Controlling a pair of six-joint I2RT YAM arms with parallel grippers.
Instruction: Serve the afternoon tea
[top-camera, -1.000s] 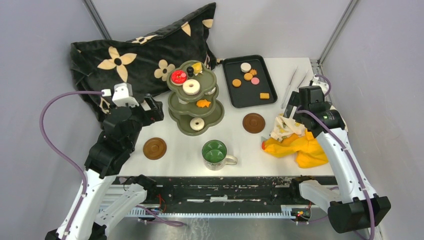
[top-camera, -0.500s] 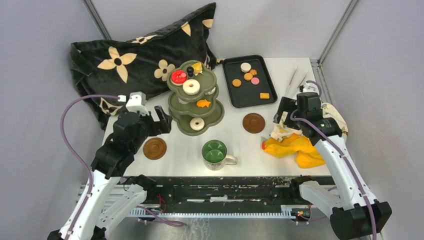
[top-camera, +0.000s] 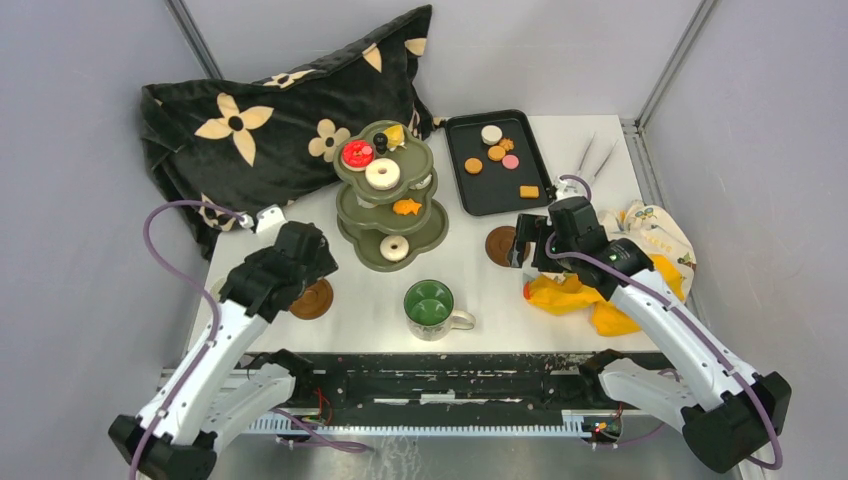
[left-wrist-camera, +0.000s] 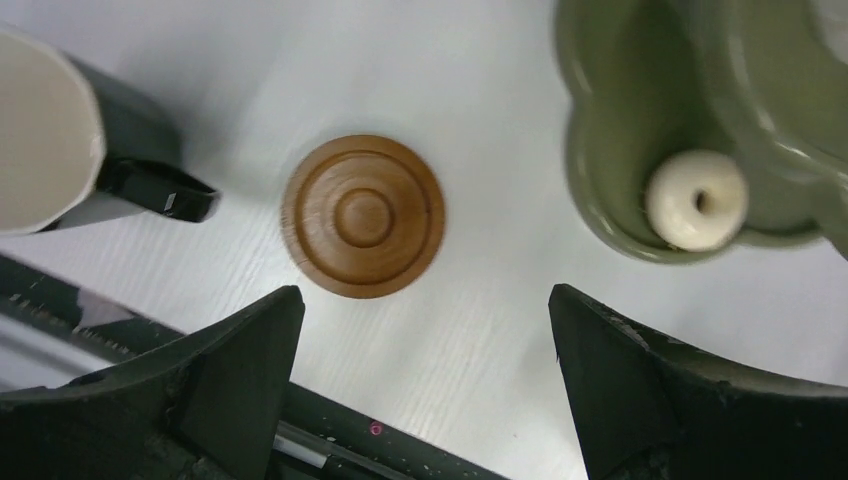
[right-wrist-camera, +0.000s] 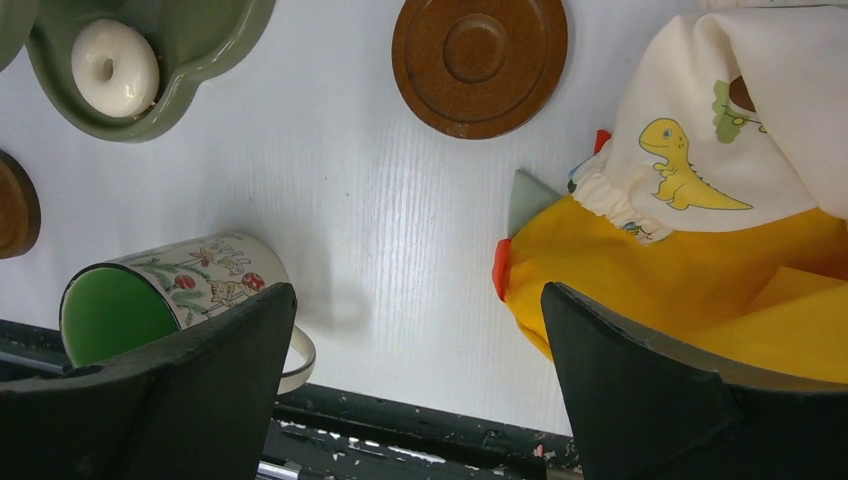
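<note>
The left jaws are hanging wide and empty over a round brown wooden saucer (left-wrist-camera: 363, 216) lying on the white tabletop (left-wrist-camera: 480, 100) beside the olive-green three-tier scalloped stand (left-wrist-camera: 605, 110). The right jaws, equally wide, are hovering near the second brown saucer (right-wrist-camera: 479, 62).

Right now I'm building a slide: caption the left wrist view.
Open left end effector hovers above a brown saucer; a white donut sits in the green stand.

Both arms bent inward: left gripper (left-wrist-camera: 425, 310) faces down at frame left-centre, right gripper (right-wrist-camera: 417, 300) right-centre, jaws spread wide.
</note>
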